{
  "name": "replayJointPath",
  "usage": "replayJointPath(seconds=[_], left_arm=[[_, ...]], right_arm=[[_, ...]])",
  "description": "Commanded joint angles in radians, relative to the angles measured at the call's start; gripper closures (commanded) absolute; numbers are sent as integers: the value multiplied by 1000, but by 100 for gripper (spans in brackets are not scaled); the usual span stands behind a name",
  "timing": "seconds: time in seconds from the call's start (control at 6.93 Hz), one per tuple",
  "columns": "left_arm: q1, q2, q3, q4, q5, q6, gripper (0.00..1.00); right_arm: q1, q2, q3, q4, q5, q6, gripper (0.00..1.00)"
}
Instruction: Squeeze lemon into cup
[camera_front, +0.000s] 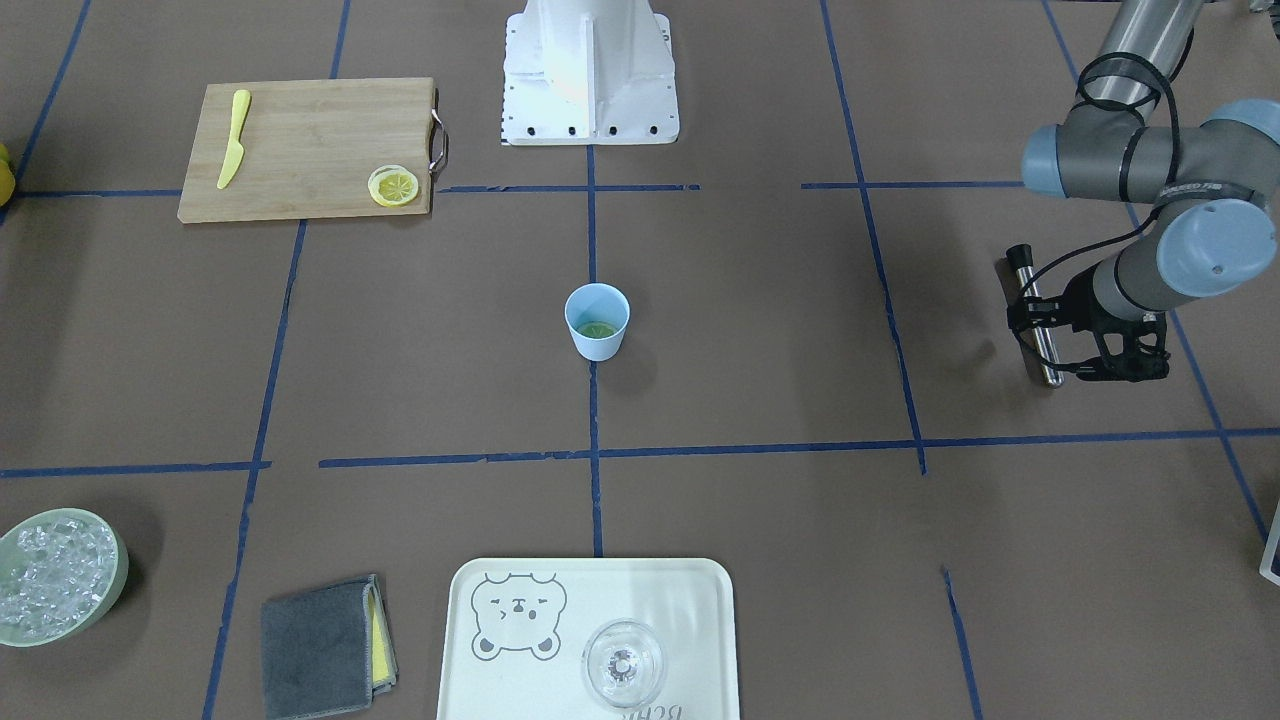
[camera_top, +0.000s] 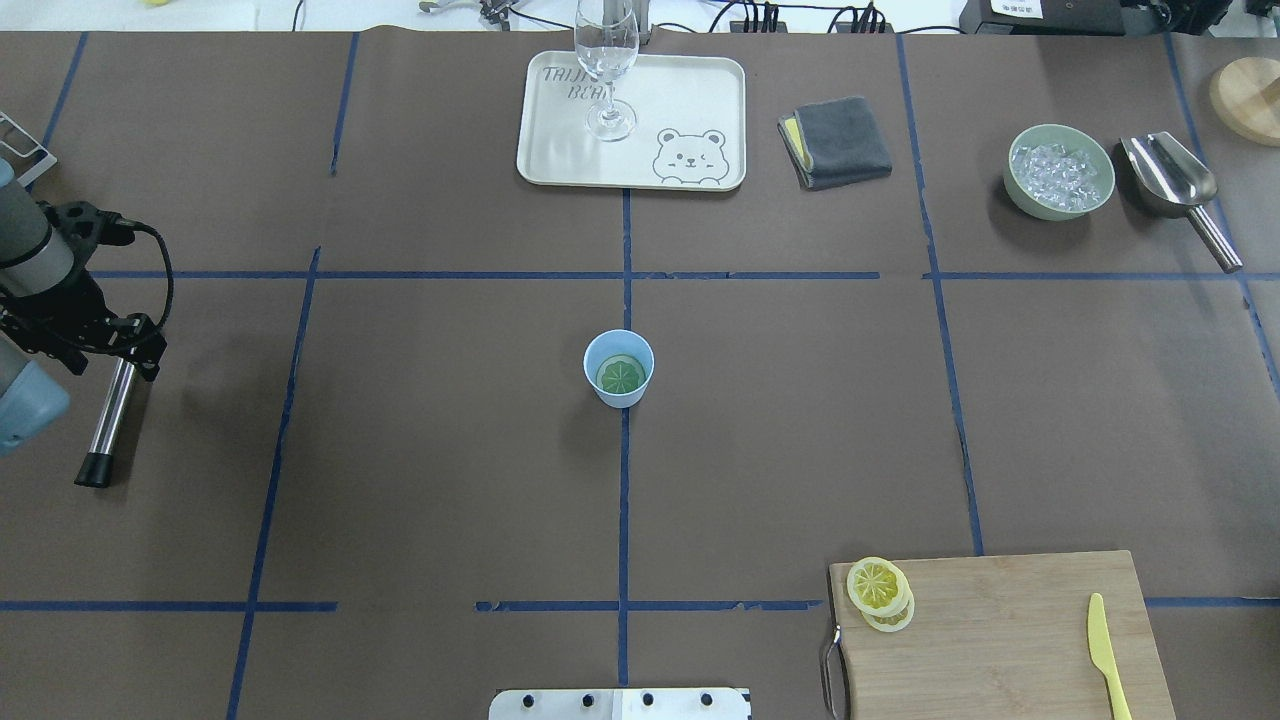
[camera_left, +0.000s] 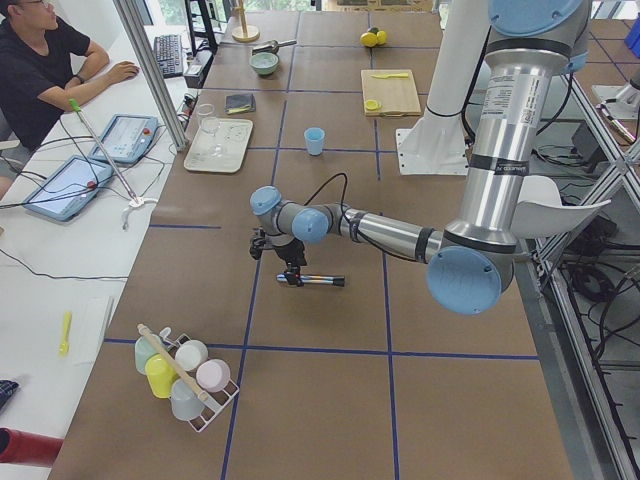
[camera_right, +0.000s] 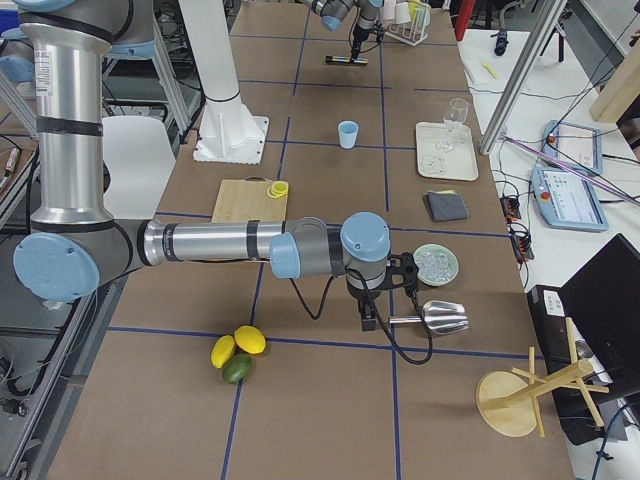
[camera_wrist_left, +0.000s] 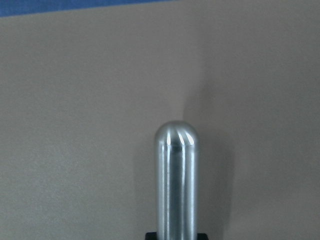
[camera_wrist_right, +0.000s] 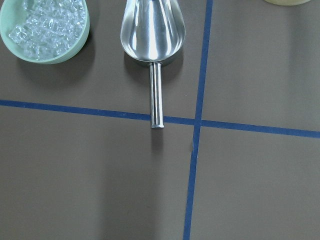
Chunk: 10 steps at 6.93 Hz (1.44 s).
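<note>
The light-blue cup (camera_top: 619, 368) stands upright at the table's centre, also in the front view (camera_front: 597, 322). A lime slice (camera_top: 621, 376) lies flat inside it. Two lemon slices (camera_top: 878, 584) lie overlapping on the wooden cutting board (camera_top: 1010, 630). My left gripper (camera_top: 125, 347) is far to the cup's left, opening around a steel rod with a black tip (camera_top: 108, 420); the rod fills the left wrist view (camera_wrist_left: 176, 175). My right gripper (camera_right: 368, 312) shows only in the exterior right view, above the scoop's handle. It is open.
A yellow plastic knife (camera_top: 1108, 655) lies on the board. A tray (camera_top: 560, 150) with a clear glass (camera_top: 606, 70), a grey cloth (camera_top: 836, 140), a green bowl of ice (camera_top: 1060, 172) and a steel scoop (camera_top: 1170, 175) line the far edge. The robot base (camera_top: 620, 704) is at the near edge.
</note>
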Motion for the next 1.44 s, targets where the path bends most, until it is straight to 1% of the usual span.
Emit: replayJointPath(seconds=[0.0, 0.14, 0.29, 0.43, 0.72, 0.87, 1.01, 1.15, 1.3], left_arm=[[-102, -12, -66, 0, -14, -14, 0], [-150, -9, -134, 0, -10, -10, 0], [-234, -24, -153, -26, -13, 15, 0], [-276, -14, -157, -72, -9, 107, 0], [-400, 57, -126, -74, -13, 385, 0], [-456, 121, -121, -78, -15, 447, 0], [-540, 153, -95, -74, -19, 519, 0], [-578, 163, -75, -63, -63, 559, 0], [-580, 189, -75, -63, -74, 559, 0]], right_arm=[[0, 1, 8, -1, 1, 0, 0], [0, -1, 11, -1, -1, 0, 0], [0, -1, 11, -1, -1, -2, 0], [0, 1, 12, 0, -1, -2, 0], [0, -4, 11, -1, 4, 2, 0], [0, -3, 6, -1, 1, 0, 0], [0, -4, 3, -1, 1, 2, 0], [0, -3, 3, -3, 1, 2, 0], [0, -3, 3, -3, 1, 3, 0]])
